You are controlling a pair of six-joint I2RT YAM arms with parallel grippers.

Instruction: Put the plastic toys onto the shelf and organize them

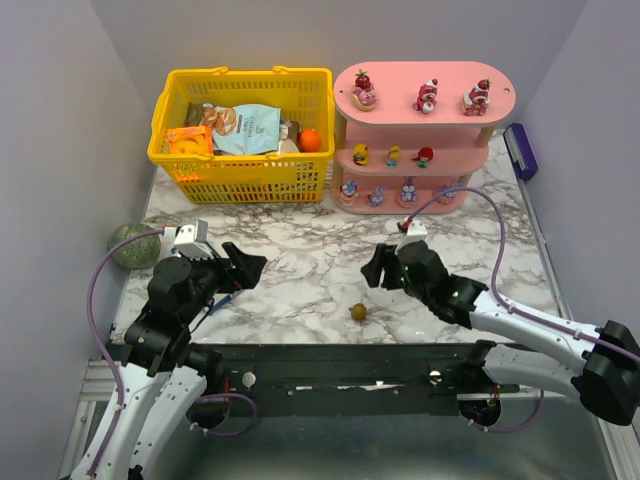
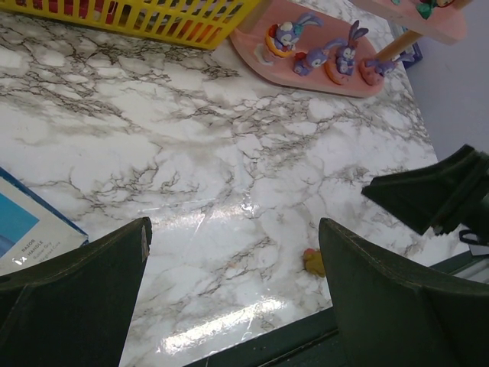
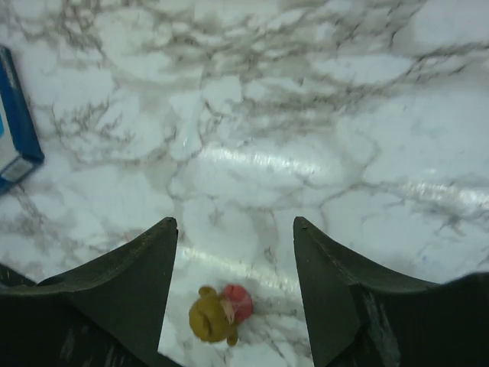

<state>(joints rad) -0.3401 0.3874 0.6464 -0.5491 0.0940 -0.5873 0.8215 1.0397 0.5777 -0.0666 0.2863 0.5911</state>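
One small olive toy (image 1: 357,312) with a red patch lies alone on the marble-patterned table (image 1: 300,235), near its front edge and well apart from the pink shelf (image 1: 424,119) at the back right. The right gripper (image 1: 375,268) hangs just behind this toy with its jaws spread and nothing between them. In the right wrist view the toy (image 3: 218,313) sits low in the gap between the 2 dark fingers (image 3: 122,283), touching neither. The left gripper (image 1: 245,268) is spread wide and empty above a blue-edged card (image 1: 225,298). The shelf carries 3 strawberry-topped figures (image 1: 427,97) on its top board, 3 small round toys (image 1: 393,155) on the middle board and a row of purple bunnies (image 1: 378,195) on the bottom board. A yellow basket (image 1: 240,178) of snack packets stands just left of the shelf, and a green speckled ball (image 1: 134,245) rests at the table's left edge.
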